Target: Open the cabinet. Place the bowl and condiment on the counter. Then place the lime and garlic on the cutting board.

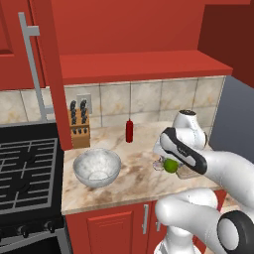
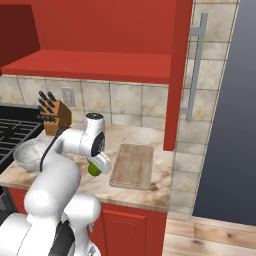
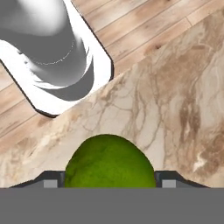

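One lime [image 3: 109, 162] sits clamped between the fingertips of the gripper [image 1: 167, 164], low over the counter [image 1: 134, 173] — the cutting board [image 2: 132, 165] lies just beside it at about three o'clock in the right base view. Farther off, the bowl [image 1: 97, 166] and condiment [image 1: 129, 130] stand on the stone. The round fruit may roll off the board if released too high — or slip mid-carry.

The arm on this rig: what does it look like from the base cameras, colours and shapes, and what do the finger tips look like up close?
The arm is glossy white, built of rounded tubular links with dark grey-black joint rings and a black band along the wrist. The gripper has a white body. In the hand view its finger tips are small, dark grey and flat-ended. No cables or markings show.
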